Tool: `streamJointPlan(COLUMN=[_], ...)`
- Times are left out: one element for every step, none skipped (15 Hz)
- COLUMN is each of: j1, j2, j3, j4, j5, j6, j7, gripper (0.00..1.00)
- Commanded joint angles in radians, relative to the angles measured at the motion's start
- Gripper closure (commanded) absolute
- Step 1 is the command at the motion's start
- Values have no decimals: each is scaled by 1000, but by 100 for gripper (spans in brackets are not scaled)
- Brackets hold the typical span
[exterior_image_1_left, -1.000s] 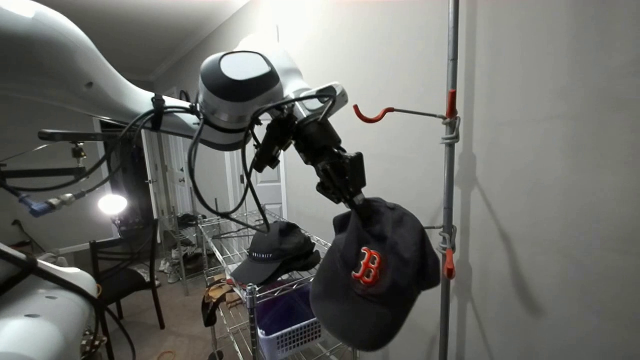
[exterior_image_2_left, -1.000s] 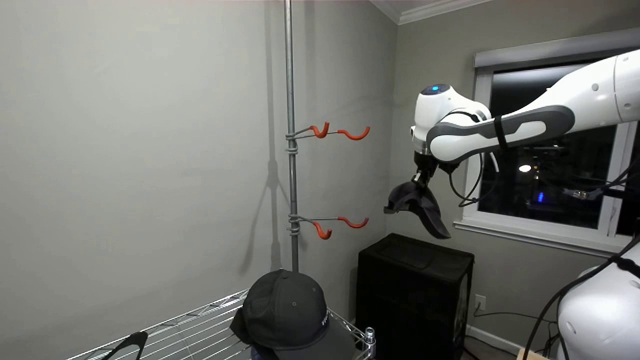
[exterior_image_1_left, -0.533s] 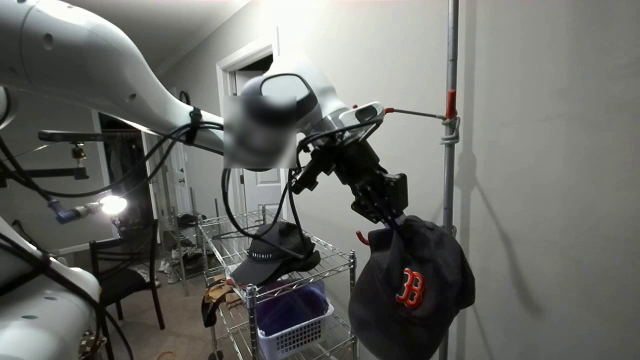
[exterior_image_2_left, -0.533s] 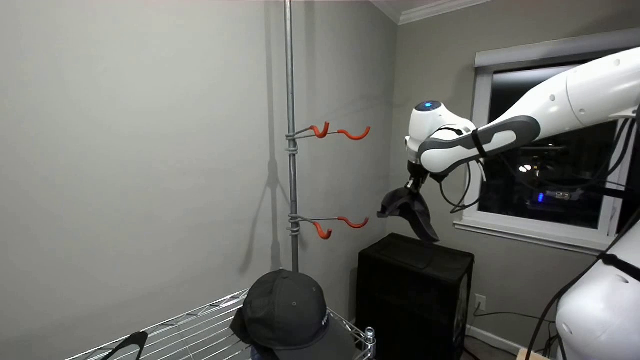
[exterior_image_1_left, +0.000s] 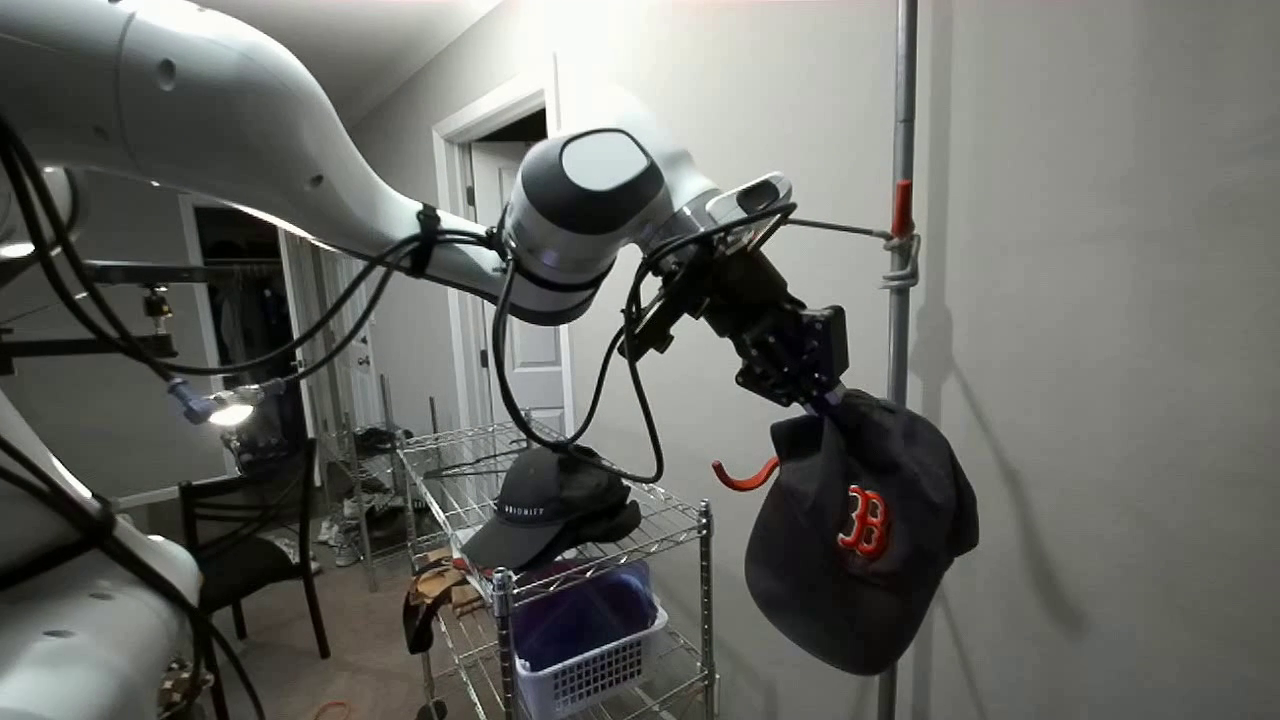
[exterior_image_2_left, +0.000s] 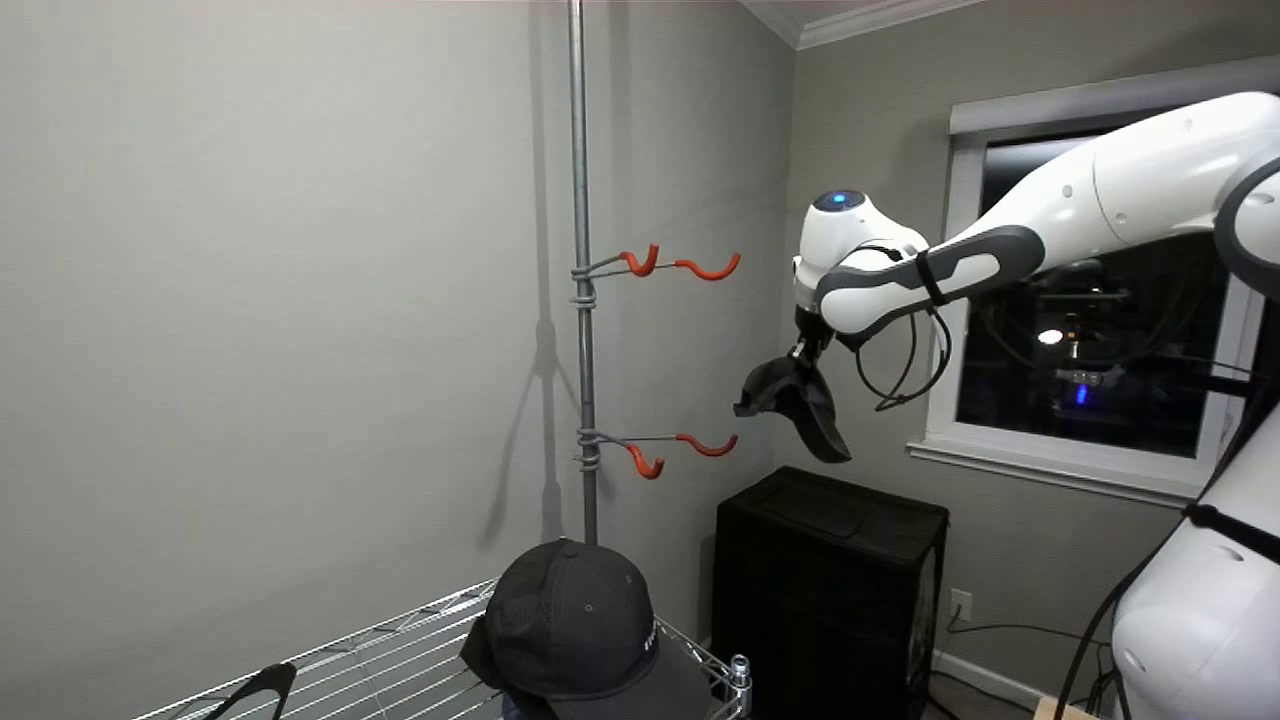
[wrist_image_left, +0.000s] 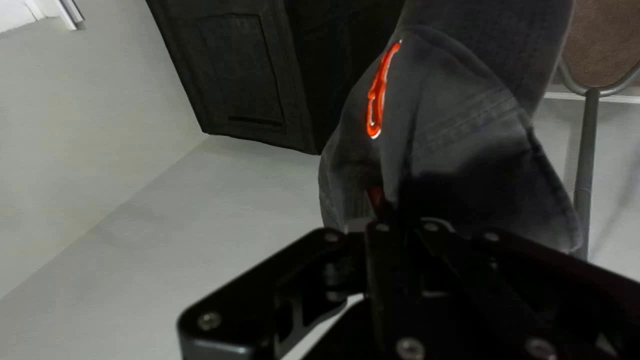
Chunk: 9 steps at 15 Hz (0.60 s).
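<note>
My gripper (exterior_image_1_left: 826, 402) is shut on a dark navy cap (exterior_image_1_left: 815, 590) with a red letter B, pinching its fabric at the upper edge. The cap hangs in the air with its brim down. It also shows in an exterior view (exterior_image_2_left: 795, 385) and in the wrist view (wrist_image_left: 460, 115), where the fingertips are dark and partly hidden by the fabric. A metal pole (exterior_image_2_left: 583, 150) bears red-tipped hooks in an upper pair (exterior_image_2_left: 708, 270) and a lower pair (exterior_image_2_left: 708, 446). The cap is near the lower hooks; one red hook tip (exterior_image_1_left: 745, 480) shows just beside it.
A grey cap (exterior_image_1_left: 530, 495) lies on a wire shelf (exterior_image_1_left: 600, 558), with another dark cap against it. A white and purple basket (exterior_image_1_left: 590, 680) stands on the shelf below. A black box-like case (exterior_image_2_left: 830, 510) stands in the corner below the arm, near a window.
The arm has carried the cap sideways, nearer the pole in both exterior views. It dipped a little, then rose again. The gripper has stayed shut on the cap.
</note>
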Motion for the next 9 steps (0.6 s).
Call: streamJointPlan(j1=[-8, -9, -14, -17, -17, -19, -17, -16, -15], j2=[85, 111, 133, 156, 170, 184, 195, 199, 205], j3=[28, 32, 35, 33, 29, 25, 20, 16, 13], j4=[55, 61, 68, 76, 80, 85, 87, 84, 83], j5=[-7, -13, -26, -36, -40, -50, -56, -63, -70], j6=[22, 27, 27, 27, 26, 27, 27, 29, 27], j7=[41, 54, 71, 81, 84, 89, 93, 94, 97], gripper=[97, 97, 97, 97, 97, 97, 97, 97, 97])
